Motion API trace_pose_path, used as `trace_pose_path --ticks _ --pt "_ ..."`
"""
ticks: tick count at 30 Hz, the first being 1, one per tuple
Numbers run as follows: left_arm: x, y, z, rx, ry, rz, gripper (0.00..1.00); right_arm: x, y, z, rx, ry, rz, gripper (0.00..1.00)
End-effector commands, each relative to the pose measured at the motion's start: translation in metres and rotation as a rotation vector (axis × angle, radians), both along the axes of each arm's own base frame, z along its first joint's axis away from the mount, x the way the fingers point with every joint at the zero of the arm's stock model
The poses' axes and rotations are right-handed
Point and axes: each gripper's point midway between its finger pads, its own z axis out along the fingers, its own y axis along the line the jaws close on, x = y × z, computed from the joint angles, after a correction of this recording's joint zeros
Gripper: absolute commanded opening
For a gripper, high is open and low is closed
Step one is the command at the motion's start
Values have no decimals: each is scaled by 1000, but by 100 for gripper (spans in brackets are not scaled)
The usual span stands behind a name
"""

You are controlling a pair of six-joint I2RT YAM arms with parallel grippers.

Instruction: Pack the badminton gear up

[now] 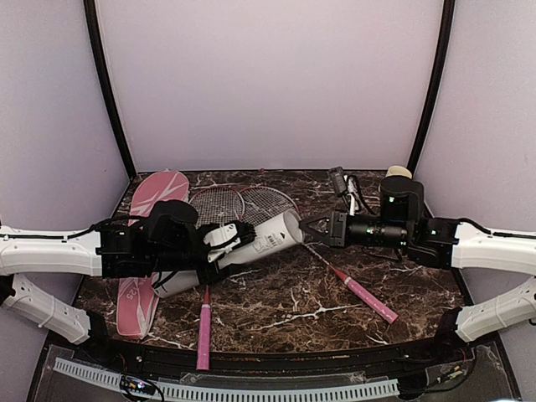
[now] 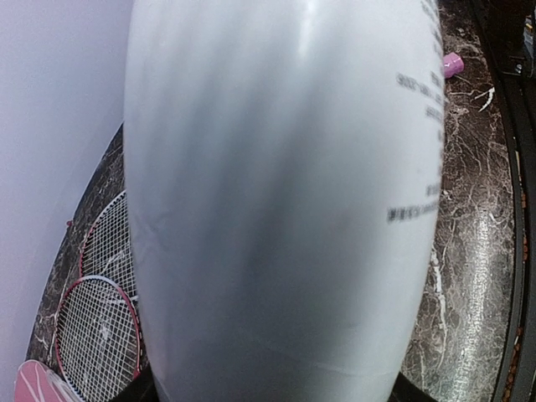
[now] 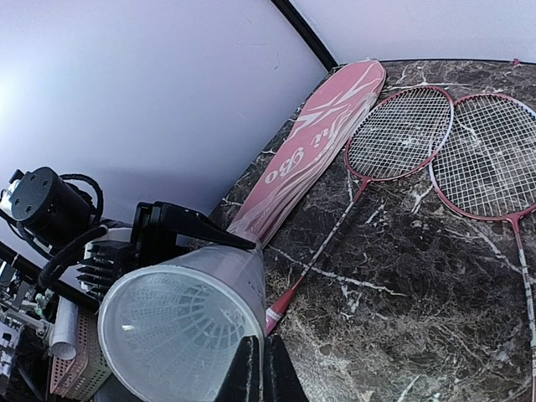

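Observation:
My left gripper (image 1: 224,241) is shut on the white tube (image 1: 268,238) and holds it tilted above the table, open end to the right. The tube (image 2: 276,209) fills the left wrist view. My right gripper (image 1: 306,230) is shut, with its tips (image 3: 260,368) at the rim of the tube's mouth (image 3: 180,322). A white plastic shuttlecock (image 3: 163,331) shows inside. Two red-rimmed racquets lie under the tube, heads (image 1: 216,203) (image 1: 268,201) to the back and pink handles (image 1: 203,335) (image 1: 368,298) to the front. The pink lettered cover (image 1: 144,251) lies at the left.
A cream mug (image 1: 399,172) stands at the back right behind my right arm, near a small black device with cables (image 1: 339,182). Pale walls close in the table on three sides. A perforated grey strip (image 1: 251,389) runs along the near edge.

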Motion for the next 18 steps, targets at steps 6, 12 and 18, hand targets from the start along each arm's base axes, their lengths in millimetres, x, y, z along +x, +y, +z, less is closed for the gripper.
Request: trace_pose_path --ticks 6,12,18 --pt "2 -4 10 -47 -19 -1 64 -6 6 7 -16 -39 34 0" --pt "2 -4 11 -49 -18 -4 64 -3 6 5 -21 -33 18 14" --pt "-1 -6 10 -50 -10 -21 64 -1 8 9 -6 -36 13 25"
